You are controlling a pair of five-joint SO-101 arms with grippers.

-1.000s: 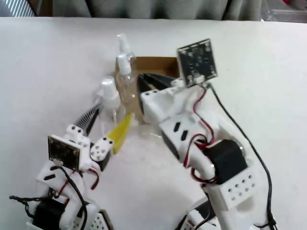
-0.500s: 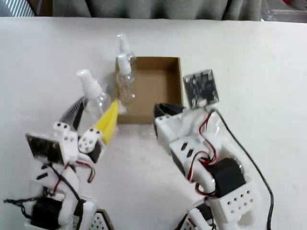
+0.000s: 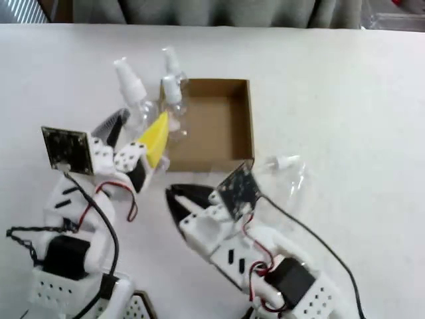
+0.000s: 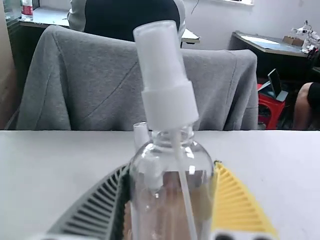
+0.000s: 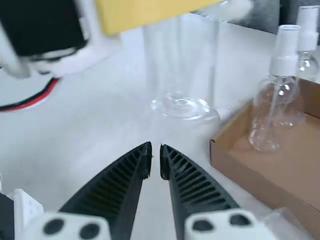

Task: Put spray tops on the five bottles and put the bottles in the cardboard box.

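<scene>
My left gripper [image 3: 141, 119], with one yellow and one grey finger, is shut on a clear bottle [image 3: 138, 106] that carries a white spray top [image 4: 165, 75]. It holds the bottle [image 4: 170, 195] upright above the table, just left of the open cardboard box [image 3: 219, 143]. Two more topped bottles [image 3: 174, 100] stand at the box's left wall, one [image 5: 272, 115] inside the box. My right gripper [image 3: 171, 194] has black fingers. It hangs slightly open and empty over the table in front of the box, with its tips [image 5: 155, 147] pointing at the held bottle's base [image 5: 182, 105].
Another clear bottle with a spray top [image 3: 285, 167] lies on its side on the white table [image 3: 358, 93], right of the box's near corner. A grey chair back [image 4: 100, 85] stands beyond the table's far edge.
My left gripper carried the bottle up and away, to the left of the box. My right arm pulled back from the box toward the near edge, uncovering the bottle lying on the table.
</scene>
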